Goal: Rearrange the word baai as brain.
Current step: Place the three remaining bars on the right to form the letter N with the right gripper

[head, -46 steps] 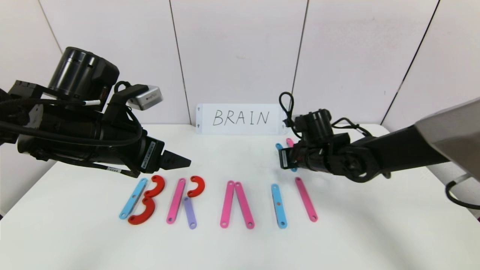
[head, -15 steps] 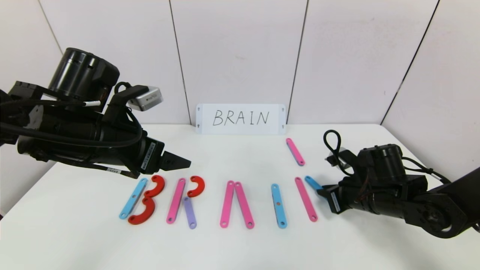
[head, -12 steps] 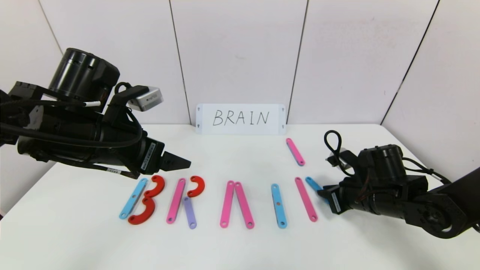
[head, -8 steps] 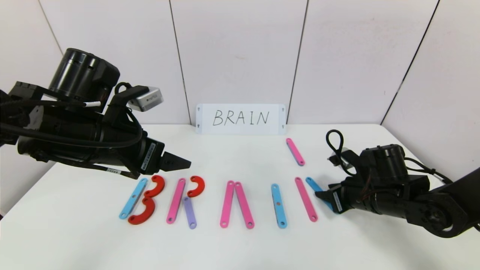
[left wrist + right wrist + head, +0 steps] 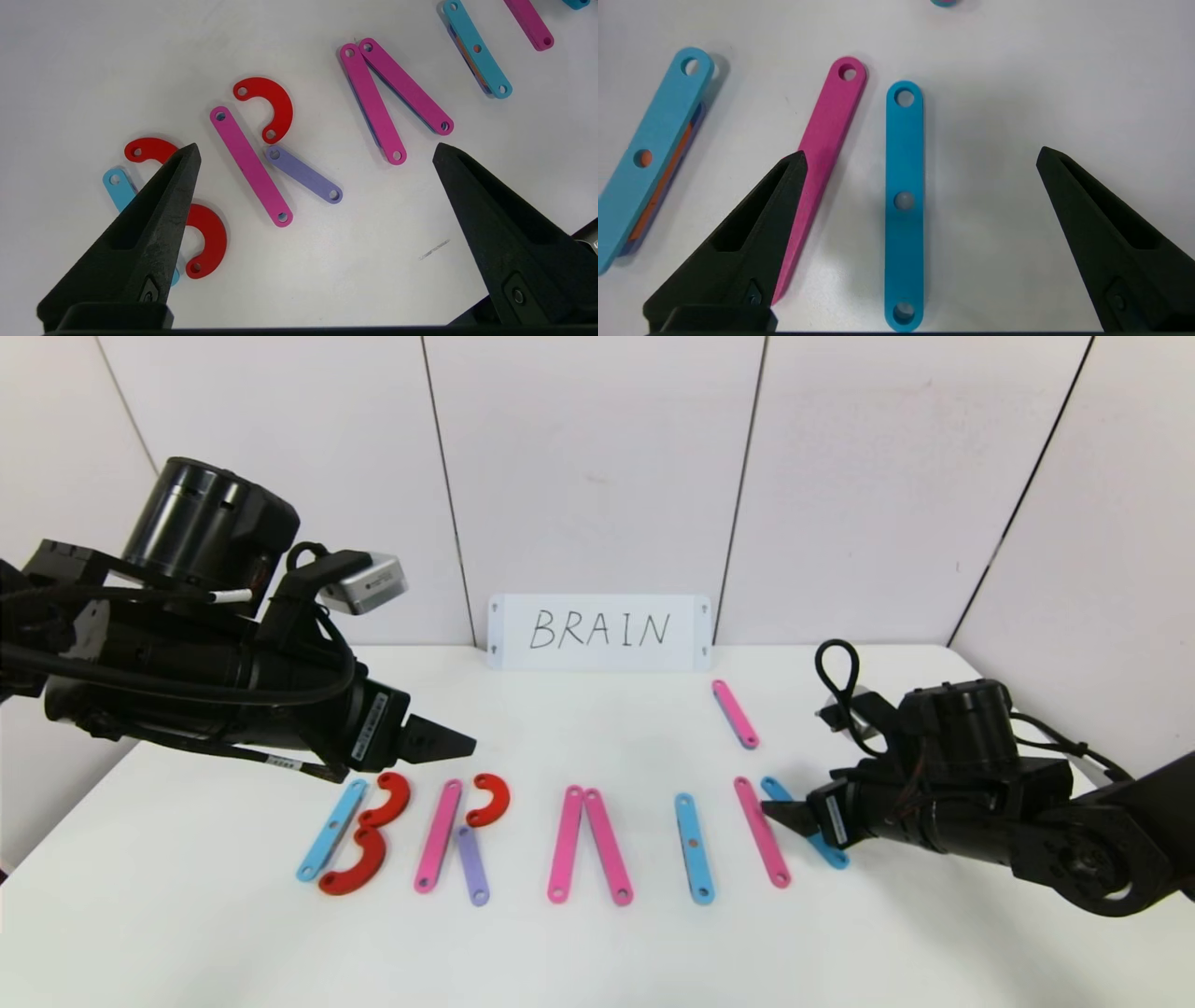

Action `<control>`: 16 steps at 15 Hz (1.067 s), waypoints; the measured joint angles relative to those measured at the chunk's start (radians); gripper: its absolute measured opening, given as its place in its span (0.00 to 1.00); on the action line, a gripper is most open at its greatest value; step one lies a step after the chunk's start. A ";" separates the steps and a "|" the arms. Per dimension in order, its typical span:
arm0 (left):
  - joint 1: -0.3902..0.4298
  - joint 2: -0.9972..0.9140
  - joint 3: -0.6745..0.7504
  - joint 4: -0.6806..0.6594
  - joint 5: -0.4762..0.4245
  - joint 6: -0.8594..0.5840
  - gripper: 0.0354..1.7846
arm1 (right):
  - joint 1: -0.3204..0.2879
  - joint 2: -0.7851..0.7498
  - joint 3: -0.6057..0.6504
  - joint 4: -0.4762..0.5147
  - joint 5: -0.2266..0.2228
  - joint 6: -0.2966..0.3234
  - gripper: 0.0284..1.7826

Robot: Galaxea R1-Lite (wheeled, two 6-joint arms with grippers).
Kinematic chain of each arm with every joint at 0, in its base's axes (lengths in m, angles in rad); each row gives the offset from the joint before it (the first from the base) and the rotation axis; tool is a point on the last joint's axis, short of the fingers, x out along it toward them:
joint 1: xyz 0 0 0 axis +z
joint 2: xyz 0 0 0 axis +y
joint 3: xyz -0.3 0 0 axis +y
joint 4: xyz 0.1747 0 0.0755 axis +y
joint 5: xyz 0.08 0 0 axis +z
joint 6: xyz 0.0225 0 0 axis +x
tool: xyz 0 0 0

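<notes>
Right gripper (image 5: 920,156) fingers spread wide, holding nothing, straddling a blue strip (image 5: 903,205) that lies flat on the white table (image 5: 597,952), just beside a pink strip (image 5: 822,154) at the right end of the word (image 5: 560,835). Left gripper (image 5: 315,149) also wide apart and empty, hovering above the B and R pieces. White card (image 5: 599,632) at the back wall reads "BRAIN"; a spare pink strip (image 5: 736,714) lies apart behind the row.

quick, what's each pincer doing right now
Left pincer: open, holding nothing, hovering above the B and R pieces.
Right pincer: open, holding nothing, straddling the blue strip that lies flat on the table beside the pink strip.
</notes>
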 joint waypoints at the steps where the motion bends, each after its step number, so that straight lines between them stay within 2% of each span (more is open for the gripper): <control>1: 0.000 0.001 0.000 0.000 0.000 0.000 0.97 | 0.013 0.005 -0.010 0.003 -0.005 0.000 0.97; 5: 0.000 0.001 0.000 0.000 0.000 0.000 0.97 | 0.054 0.043 -0.055 0.006 -0.059 0.000 0.97; 10: 0.000 0.001 -0.001 0.000 0.000 0.000 0.97 | 0.063 0.097 -0.102 0.006 -0.125 0.000 0.97; 16: 0.000 0.002 0.000 0.000 0.000 0.000 0.97 | 0.061 0.123 -0.119 0.006 -0.128 0.004 0.97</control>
